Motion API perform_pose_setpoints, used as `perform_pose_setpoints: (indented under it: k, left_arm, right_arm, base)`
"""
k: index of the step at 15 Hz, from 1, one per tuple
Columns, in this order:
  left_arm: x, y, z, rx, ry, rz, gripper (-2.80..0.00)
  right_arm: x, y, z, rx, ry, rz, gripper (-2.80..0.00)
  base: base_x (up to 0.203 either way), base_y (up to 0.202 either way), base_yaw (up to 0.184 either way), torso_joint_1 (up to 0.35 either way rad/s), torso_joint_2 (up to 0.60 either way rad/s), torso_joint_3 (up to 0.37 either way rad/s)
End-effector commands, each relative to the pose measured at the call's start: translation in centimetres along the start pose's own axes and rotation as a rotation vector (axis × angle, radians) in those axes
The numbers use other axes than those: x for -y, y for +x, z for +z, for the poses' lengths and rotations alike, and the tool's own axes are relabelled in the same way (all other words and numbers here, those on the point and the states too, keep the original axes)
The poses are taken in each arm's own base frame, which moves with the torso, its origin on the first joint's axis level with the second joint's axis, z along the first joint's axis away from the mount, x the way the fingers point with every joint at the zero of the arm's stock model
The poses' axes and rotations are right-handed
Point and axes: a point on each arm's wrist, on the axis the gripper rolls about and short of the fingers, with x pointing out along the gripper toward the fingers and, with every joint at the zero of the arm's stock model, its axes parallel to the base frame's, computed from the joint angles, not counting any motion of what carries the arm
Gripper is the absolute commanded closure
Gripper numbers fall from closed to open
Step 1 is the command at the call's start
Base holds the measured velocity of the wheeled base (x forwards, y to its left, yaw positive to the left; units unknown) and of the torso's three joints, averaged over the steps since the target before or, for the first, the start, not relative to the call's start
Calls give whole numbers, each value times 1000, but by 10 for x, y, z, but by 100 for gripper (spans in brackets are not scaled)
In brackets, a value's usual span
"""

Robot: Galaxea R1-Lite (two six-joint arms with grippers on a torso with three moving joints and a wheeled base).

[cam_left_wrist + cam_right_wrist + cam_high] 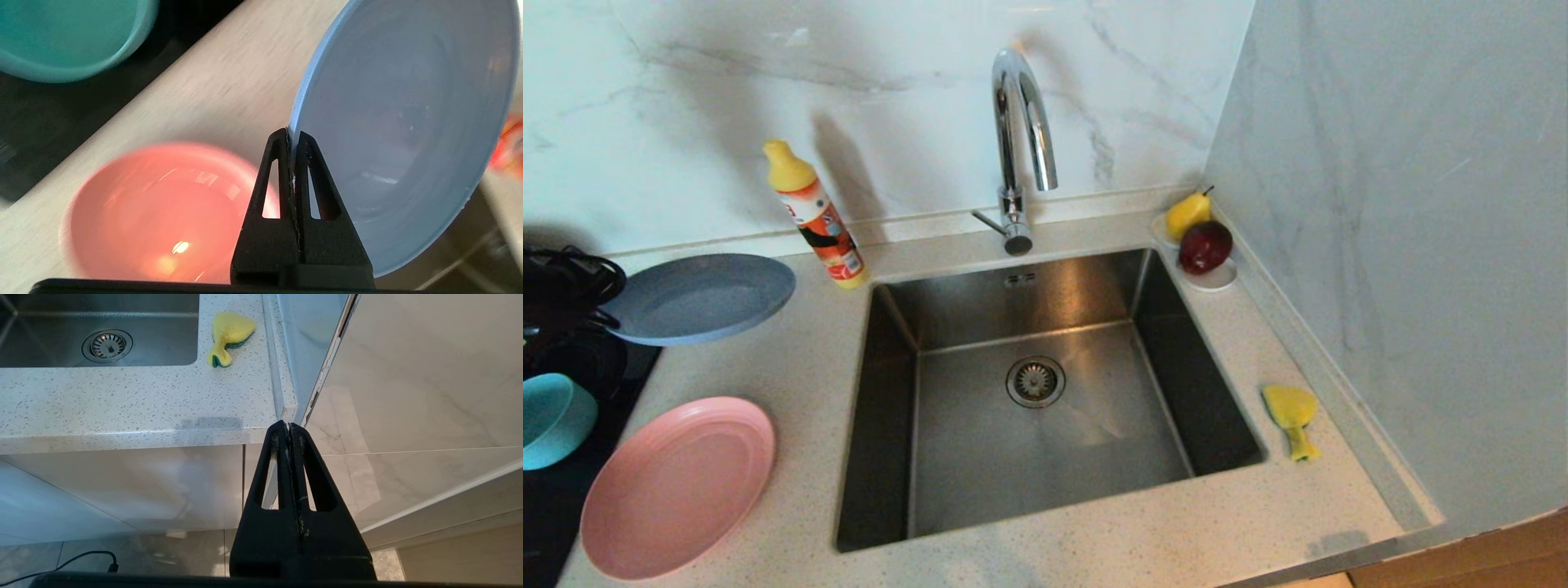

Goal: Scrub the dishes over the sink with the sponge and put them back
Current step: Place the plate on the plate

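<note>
Three dishes: you have the blue plate [408, 134] lifted left of the sink [1045, 457]; pink plate [678, 486] and bowl [551, 416] wait on that side.
Left hand [292, 139]: pinching the blue plate's rim.
Right hand [289, 430]: closed, empty, higher than the counter [122, 404].
Next: carry the plate over the sink; fetch the sponge [1290, 412] on its right.
Views: your head and left wrist cameras show the grip.

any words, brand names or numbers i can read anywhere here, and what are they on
No text can be read in any view.
Orange and white squeeze bottle with a yellow cap, standing tilted on the counter left of the chrome tap: its label carries printing and a dark picture, too blurred to read.
Light-blue round plate, pink round plate, teal bowl, yellow sponge: no markings visible.
</note>
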Motion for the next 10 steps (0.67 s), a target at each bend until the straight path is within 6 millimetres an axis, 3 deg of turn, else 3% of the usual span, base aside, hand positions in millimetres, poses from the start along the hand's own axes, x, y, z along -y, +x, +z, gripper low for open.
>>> perform_pose_setpoints:
  k: [1,5,10]
  left_arm:
    - [-12,-26,-15,-12,19,3,0]
    - [-41,-35,-37,-49,105,36,0]
    - [-79,-28,-53,-22,183,61,0]
  right_arm:
    - [0,0,0,-1,-1,1,0]
    - [0,0,0,-1,-1,1,0]
    - [0,0,0,-2,-1,1,0]
  base:
    - [0,0,0,0,0,0]
    - [0,0,0,0,0,0]
    - [0,0,0,0,0,0]
